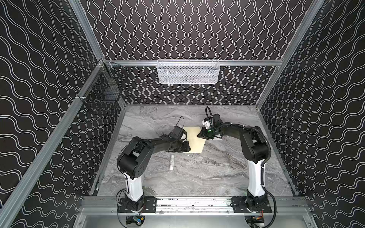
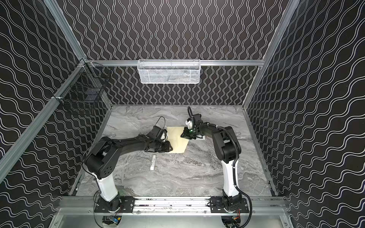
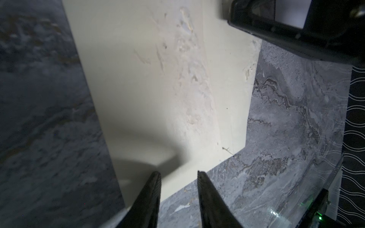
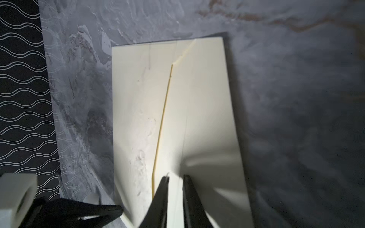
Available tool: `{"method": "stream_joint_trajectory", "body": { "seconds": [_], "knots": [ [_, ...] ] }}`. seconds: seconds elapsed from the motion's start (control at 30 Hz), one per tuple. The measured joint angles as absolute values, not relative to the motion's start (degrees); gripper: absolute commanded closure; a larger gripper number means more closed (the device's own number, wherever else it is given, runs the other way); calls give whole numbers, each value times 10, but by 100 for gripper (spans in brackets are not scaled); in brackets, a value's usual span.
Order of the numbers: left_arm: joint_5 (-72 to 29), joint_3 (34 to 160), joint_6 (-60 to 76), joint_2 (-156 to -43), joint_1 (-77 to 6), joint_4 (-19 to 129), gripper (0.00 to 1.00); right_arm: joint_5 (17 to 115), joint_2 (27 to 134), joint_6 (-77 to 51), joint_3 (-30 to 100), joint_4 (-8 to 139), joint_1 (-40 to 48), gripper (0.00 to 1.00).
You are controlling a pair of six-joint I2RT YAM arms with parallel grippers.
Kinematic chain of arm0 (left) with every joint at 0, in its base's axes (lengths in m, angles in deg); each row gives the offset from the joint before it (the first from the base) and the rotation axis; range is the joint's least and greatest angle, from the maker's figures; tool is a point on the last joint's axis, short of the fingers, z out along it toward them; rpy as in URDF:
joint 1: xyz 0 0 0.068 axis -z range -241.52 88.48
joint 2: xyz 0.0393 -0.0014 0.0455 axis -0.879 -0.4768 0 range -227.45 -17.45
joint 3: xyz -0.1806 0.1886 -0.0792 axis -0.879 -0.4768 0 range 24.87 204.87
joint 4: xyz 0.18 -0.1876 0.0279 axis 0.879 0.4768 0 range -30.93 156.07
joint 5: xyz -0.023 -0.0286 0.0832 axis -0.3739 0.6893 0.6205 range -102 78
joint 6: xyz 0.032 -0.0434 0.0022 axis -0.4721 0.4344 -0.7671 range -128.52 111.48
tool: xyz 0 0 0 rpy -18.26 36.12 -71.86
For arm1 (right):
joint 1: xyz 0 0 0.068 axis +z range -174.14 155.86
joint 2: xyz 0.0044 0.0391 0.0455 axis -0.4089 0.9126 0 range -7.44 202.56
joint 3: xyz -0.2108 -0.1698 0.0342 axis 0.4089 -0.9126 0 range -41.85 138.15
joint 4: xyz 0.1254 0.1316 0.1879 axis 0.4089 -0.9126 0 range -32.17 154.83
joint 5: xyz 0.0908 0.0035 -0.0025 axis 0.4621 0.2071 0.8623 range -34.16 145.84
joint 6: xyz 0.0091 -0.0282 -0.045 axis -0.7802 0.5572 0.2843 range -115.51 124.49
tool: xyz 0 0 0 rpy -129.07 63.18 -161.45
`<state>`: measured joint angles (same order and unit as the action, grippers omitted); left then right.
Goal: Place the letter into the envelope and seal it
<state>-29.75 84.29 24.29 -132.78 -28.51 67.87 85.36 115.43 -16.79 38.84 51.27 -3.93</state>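
Black and narrow-set, the right pincer [image 4: 175, 177] has its jaws nearly together on a raised lip of the flat cream-yellow paper envelope [image 4: 207, 98]. The paper bows up towards the tips, so I judge it pinched rather than merely touched. That lip parts from the layer beneath along a thin yellowish edge, which suggests the pocket is held ajar. At the envelope's 7 o'clock corner in both top views, the left pincer [image 3: 177, 174] hangs with its jaws a modest gap apart above the paper's edge, with nothing seen clamped between them. The envelope lies mid-worktop between the two arms, its face scuffed in patches. Just beside it at 3 o'clock, the thin white sheet of letter paper [image 1: 217, 138] shows as a sliver, mostly hidden under the right arm. A small white cylindrical stick [image 1: 171, 162] lies apart at the envelope's 7 o'clock on the grey marbled worktop [image 1: 197, 177]. Both papers will likely be feather-light, limp and quick to skate on that smooth surface, and a hard squeeze would crease them. The letter is best taken by a free edge, or wherever its fold lifts it, with the envelope pinned at a corner.
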Motion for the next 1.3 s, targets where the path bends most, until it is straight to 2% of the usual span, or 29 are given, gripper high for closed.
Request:
{"method": "stream_joint_trajectory", "body": {
  "seconds": [0.23,0.47,0.93,1.3],
  "knots": [
    [-301,834,243,-1325,-286,665,63,832,1127,-157,387,481,-46,82],
    [-303,827,243,-1322,-287,655,63,836,1063,-162,359,494,-11,82],
    [-303,809,245,-1312,-288,641,62,836,1073,-175,268,536,-3,82],
    [-303,781,258,-1295,-288,617,61,820,1038,-165,274,510,-12,76]
  ]
}}
